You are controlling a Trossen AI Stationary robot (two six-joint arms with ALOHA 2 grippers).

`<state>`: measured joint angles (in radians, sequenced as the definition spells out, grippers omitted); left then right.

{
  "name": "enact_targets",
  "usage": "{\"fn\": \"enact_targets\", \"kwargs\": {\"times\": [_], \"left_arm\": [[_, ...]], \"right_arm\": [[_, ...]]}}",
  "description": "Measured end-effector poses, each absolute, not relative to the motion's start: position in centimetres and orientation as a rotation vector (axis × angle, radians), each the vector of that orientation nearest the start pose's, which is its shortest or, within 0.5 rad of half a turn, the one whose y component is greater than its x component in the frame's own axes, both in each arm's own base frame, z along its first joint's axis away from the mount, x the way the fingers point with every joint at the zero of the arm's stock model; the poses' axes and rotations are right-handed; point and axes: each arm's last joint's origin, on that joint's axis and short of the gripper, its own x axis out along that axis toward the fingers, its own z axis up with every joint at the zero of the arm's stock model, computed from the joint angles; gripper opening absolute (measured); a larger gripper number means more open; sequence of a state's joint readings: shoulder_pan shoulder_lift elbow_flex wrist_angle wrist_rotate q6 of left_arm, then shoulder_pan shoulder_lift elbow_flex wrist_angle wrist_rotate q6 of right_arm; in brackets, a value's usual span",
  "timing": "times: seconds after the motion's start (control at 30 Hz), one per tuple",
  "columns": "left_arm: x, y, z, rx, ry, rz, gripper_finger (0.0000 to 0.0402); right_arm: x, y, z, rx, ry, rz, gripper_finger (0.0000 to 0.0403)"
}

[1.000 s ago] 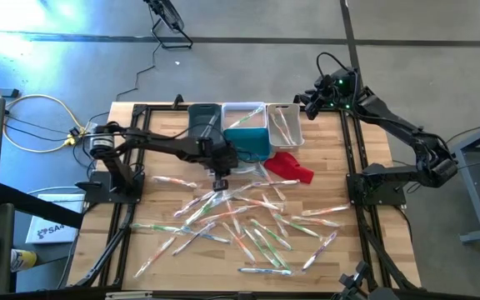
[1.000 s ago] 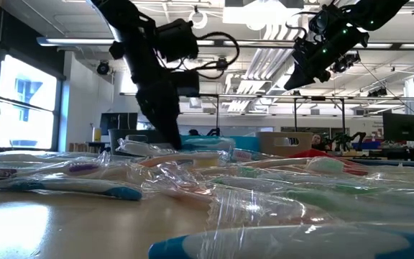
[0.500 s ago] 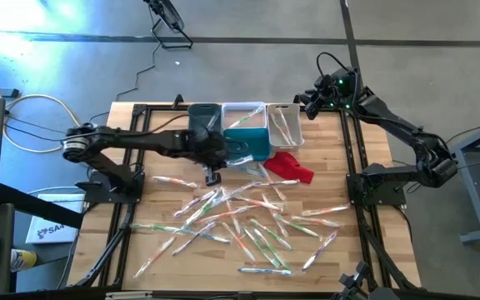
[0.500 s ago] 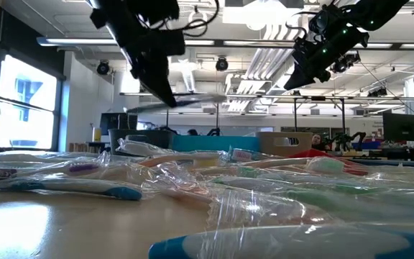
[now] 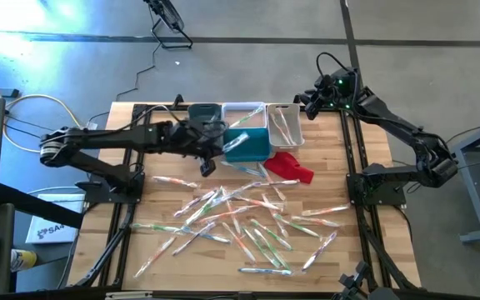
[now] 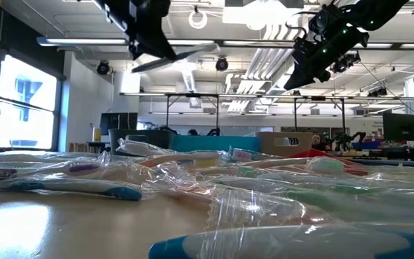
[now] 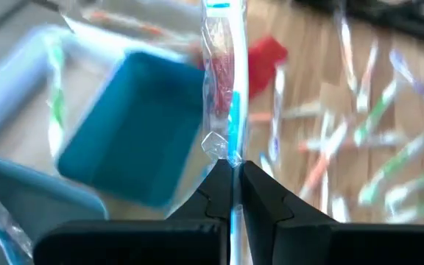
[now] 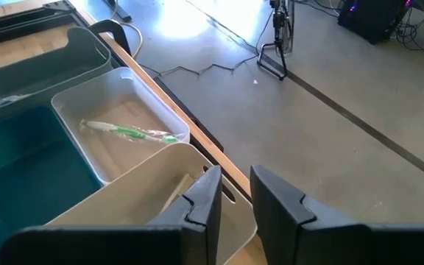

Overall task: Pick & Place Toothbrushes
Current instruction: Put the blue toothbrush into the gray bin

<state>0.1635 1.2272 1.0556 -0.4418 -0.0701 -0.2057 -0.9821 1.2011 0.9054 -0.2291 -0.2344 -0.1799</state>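
1. Wrapped toothbrushes (image 5: 248,218) lie scattered across the near and middle table (image 5: 373,250).
2. Above the teal bin (image 5: 249,144), the left gripper (image 5: 207,166) is clamped on a blue-handled toothbrush (image 7: 224,70), held clear of the pile.
3. Far back, the right gripper (image 8: 232,193) hovers by the beige bin (image 5: 284,124), fingers slightly parted, empty.

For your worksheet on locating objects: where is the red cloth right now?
In the high view the red cloth lies right of centre, just beside the teal bin, above the scattered toothbrushes.
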Motion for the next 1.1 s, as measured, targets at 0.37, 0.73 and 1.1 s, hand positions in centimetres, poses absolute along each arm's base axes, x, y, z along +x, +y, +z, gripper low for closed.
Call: {"fn": "enact_targets", "kwargs": {"times": [0.37, 0.73, 1.1], "left_arm": [[24.8, 4.6, 33.4, -0.338, 0.418, 0.413, 0.0007], [24.7, 5.2, 33.7, -0.396, 0.320, 0.638, 0.0007], [24.3, 5.7, 33.8, -0.395, 0.237, 0.862, 0.0007]], "right_arm": [[15.0, -21.2, 28.8, 0.131, 0.505, -0.683, 0.0067], [15.0, -21.2, 28.8, 0.130, 0.506, -0.683, 0.0067], [15.0, -21.2, 28.8, 0.130, 0.506, -0.683, 0.0067]]}}
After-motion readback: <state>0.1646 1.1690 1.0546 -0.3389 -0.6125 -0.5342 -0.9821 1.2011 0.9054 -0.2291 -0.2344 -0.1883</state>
